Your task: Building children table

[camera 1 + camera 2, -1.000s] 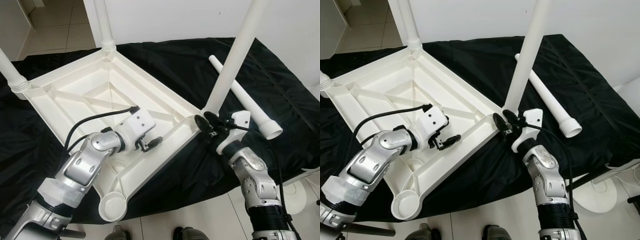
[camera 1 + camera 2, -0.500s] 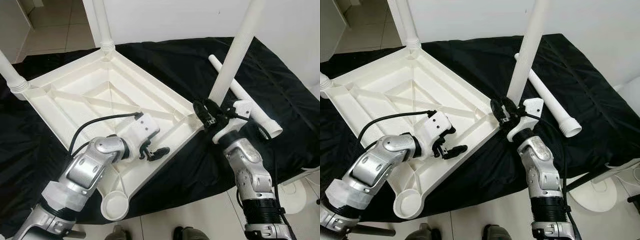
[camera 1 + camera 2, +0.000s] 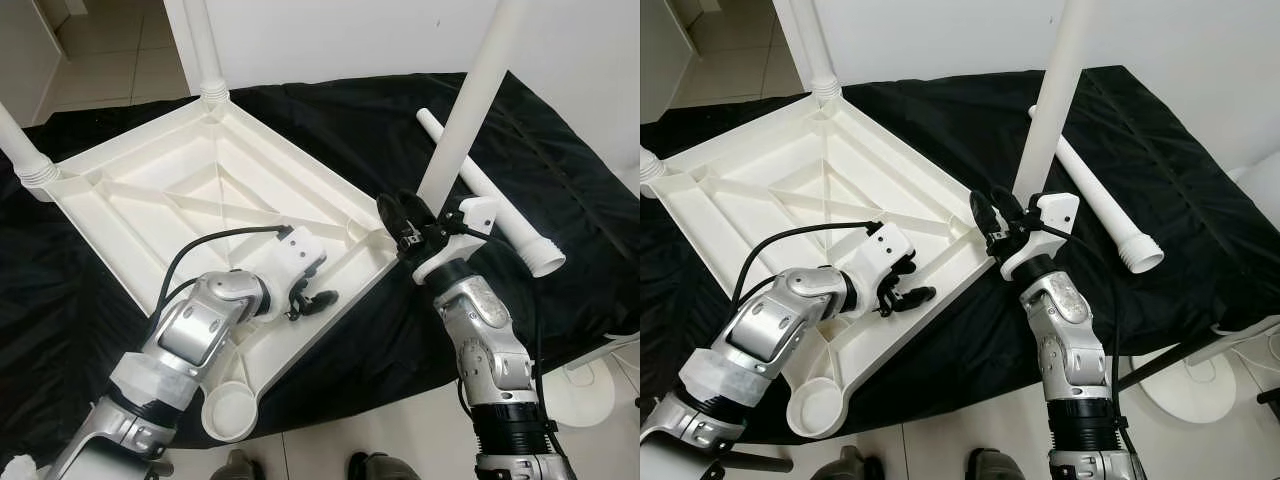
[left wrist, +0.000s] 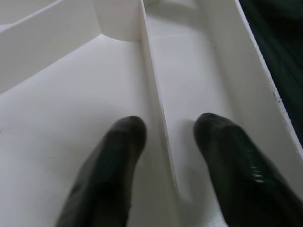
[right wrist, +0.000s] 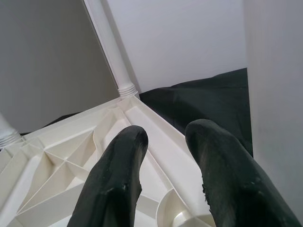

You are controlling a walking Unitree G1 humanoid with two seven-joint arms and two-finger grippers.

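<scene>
A white plastic table top [image 3: 180,190] lies upside down on a black cloth [image 3: 330,130]. Three white legs stand in its corner sockets; the nearest, an upright leg [image 3: 465,110], is at the right corner. A loose leg [image 3: 500,205] lies on the cloth behind it. The front corner socket [image 3: 228,410] holds nothing. My left gripper [image 3: 315,298] is open over the underside near the near rim, its fingers astride a thin rib [image 4: 158,127]. My right gripper [image 3: 402,215] is open beside the base of the upright leg, with nothing between its fingers [image 5: 123,156].
The cloth hangs over the front edge above a tiled floor. A round white stand base [image 3: 585,390] sits on the floor at the right. A white wall rises behind the cloth. My feet [image 3: 370,468] show at the bottom.
My left gripper slid right along the underside toward the near rim. My right gripper rose from below the right corner to the base of the upright leg.
</scene>
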